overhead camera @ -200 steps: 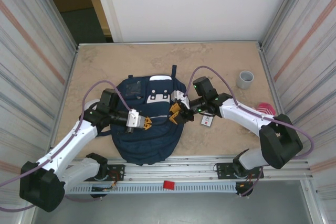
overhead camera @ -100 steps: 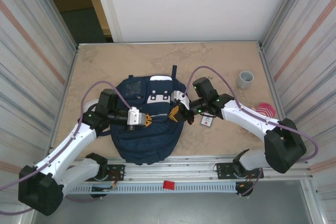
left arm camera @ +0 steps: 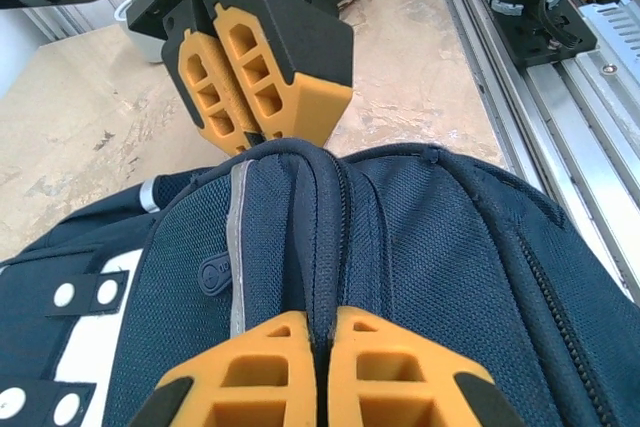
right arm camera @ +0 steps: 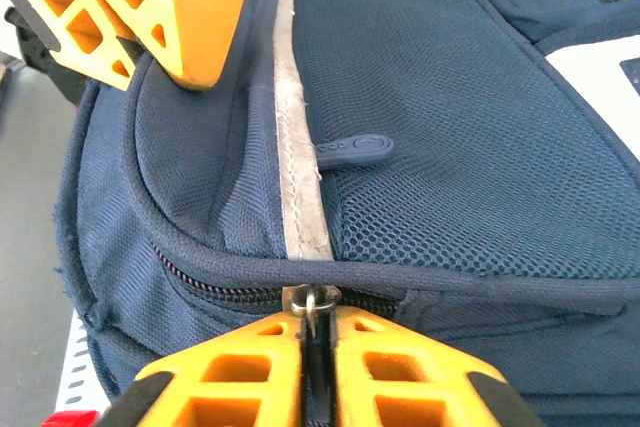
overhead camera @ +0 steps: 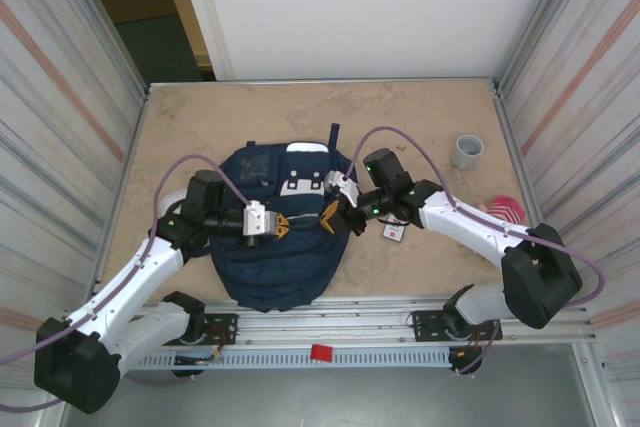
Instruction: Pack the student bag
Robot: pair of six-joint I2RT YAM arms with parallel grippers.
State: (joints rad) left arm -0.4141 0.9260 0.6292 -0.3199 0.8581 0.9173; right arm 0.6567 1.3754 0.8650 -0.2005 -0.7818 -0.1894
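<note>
The navy student bag [overhead camera: 270, 267] lies flat at the table's front middle, its white patches toward the far side. My left gripper [overhead camera: 283, 226] reaches in from the left and is shut, pinching a ridge of fabric along a zipper seam [left arm camera: 322, 319]. My right gripper [overhead camera: 326, 217] faces it from the right, a short gap apart, and is shut on the bag's metal zipper pull [right arm camera: 313, 300] at the pocket's edge. In the right wrist view a pale stripe [right arm camera: 296, 187] runs up the bag [right arm camera: 450, 117], and the left gripper's orange fingers [right arm camera: 180, 37] show at top left.
A grey cup [overhead camera: 466, 151] stands at the back right. A small white and red card [overhead camera: 394, 231] lies just right of the bag, and a pink object [overhead camera: 506, 209] lies by the right wall. Metal rails [overhead camera: 330, 322] run along the near edge, and panels close both sides.
The right gripper has closed onto the zipper pull. The left gripper has stayed shut on the fabric and hardly moved.
</note>
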